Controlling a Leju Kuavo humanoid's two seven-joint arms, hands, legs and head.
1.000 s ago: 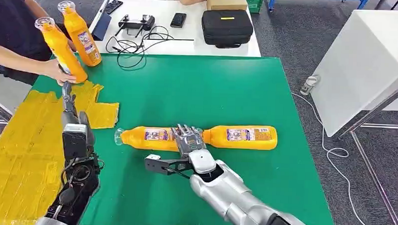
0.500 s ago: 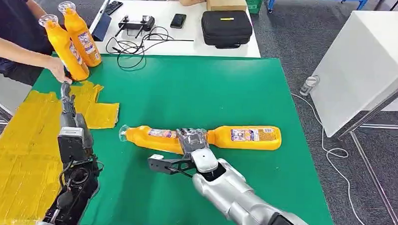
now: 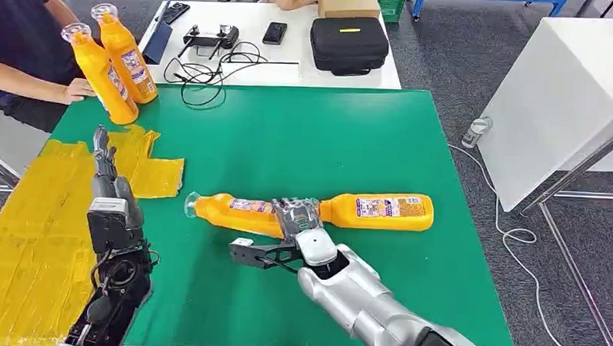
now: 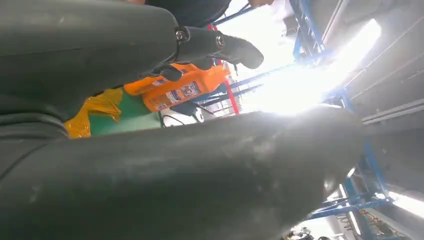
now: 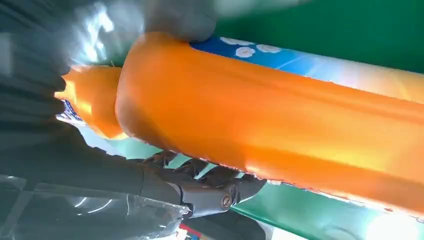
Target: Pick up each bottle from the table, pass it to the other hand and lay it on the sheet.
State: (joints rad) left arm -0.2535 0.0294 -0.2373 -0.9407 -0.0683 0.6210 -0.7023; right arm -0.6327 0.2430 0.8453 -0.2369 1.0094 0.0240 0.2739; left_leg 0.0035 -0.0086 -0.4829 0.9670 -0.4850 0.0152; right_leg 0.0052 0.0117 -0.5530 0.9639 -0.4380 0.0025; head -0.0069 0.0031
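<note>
Two orange bottles lie end to end on the green table [image 3: 328, 127]. My right hand [image 3: 296, 219] grips the left bottle [image 3: 233, 210] at its base end, with its capped neck tilted up a little toward the sheet. In the right wrist view its dark fingers [image 5: 200, 185] curl under that bottle [image 5: 280, 120]. The second bottle [image 3: 379, 209] lies just right of the hand. The yellow sheet [image 3: 32, 225] covers the table's left side. My left hand [image 3: 107, 183] hovers over the sheet's edge, fingers [image 4: 220, 45] apart and holding nothing.
Two more orange bottles [image 3: 99, 77] [image 3: 129, 55] stand upright at the table's far left corner, a person's hand [image 3: 77, 90] beside them. Behind is a white table [image 3: 215, 70] with cables, a phone and a black case [image 3: 349, 42]. A white cabinet [image 3: 560, 97] stands right.
The person stood a bottle upright at the far left corner and let go. My right hand tilted the gripped bottle and nudged it slightly right. My left hand shifted a little.
</note>
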